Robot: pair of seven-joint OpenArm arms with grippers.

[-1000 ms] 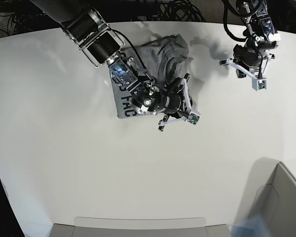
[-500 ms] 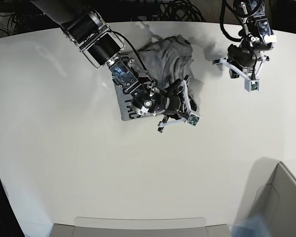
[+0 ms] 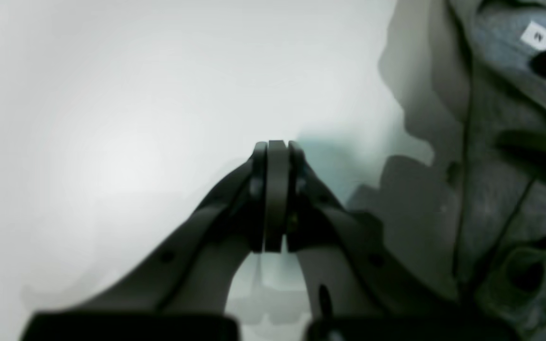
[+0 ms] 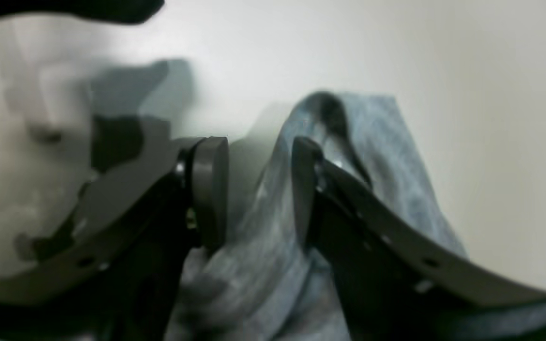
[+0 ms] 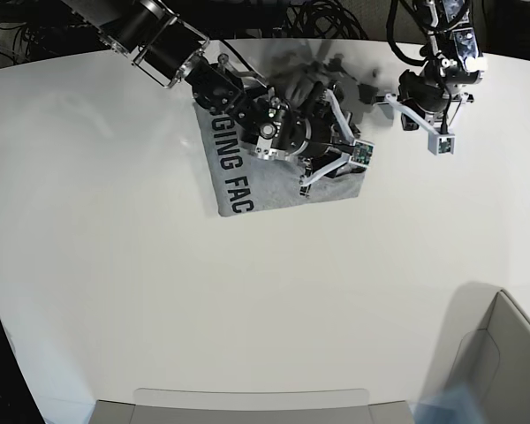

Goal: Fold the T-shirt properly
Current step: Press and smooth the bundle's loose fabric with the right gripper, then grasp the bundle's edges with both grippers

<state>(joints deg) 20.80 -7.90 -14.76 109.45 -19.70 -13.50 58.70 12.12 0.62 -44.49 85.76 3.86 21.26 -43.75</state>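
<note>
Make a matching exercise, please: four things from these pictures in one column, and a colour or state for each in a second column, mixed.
Column one:
1. T-shirt
2. left gripper
3. right gripper
4. table

Column two:
A. jaws pressed together, nothing between them
B. white and smooth
C. grey, with black letters
D. jaws apart, grey cloth between them

Pairs: 1-C, 2-A, 3-D, 4-B

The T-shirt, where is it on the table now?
In the base view the T-shirt lies near the far edge of the white table, centre-left, partly under the right gripper.
</note>
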